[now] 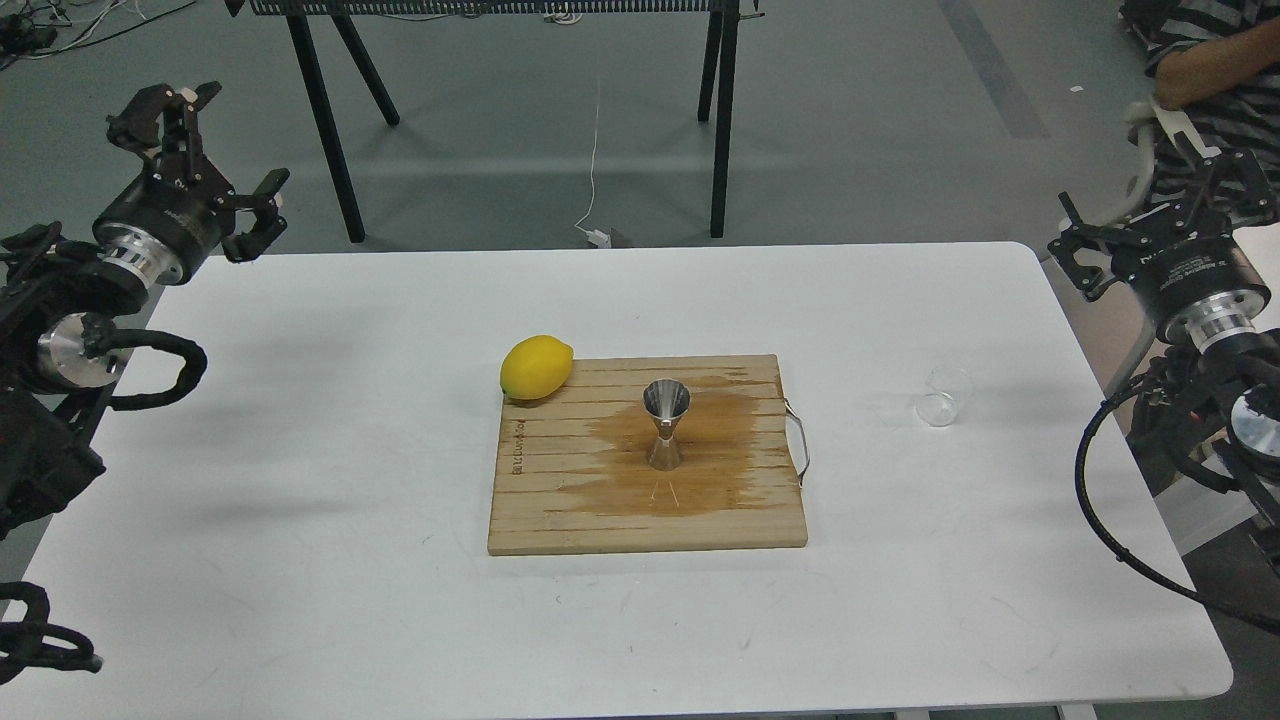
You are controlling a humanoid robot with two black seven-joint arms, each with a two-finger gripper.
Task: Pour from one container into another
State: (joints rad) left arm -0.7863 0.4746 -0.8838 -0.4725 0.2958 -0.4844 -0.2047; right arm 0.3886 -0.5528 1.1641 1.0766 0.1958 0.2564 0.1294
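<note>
Clear cup (943,396) on table right of jigger (666,424), near right jaws (1135,215), both jaws released, empty

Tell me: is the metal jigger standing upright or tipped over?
Upright. The jigger stands on its lower cone on the wooden board, open mouth facing up, amid a dark wet stain.

shiny polished metal jigger (666,425); clear glassy cup (944,396); slatted wooden board (640,500), matt, darkened by a wet stain; smooth glossy yellow lemon (536,367); smooth matt white counter (350,450).
</note>
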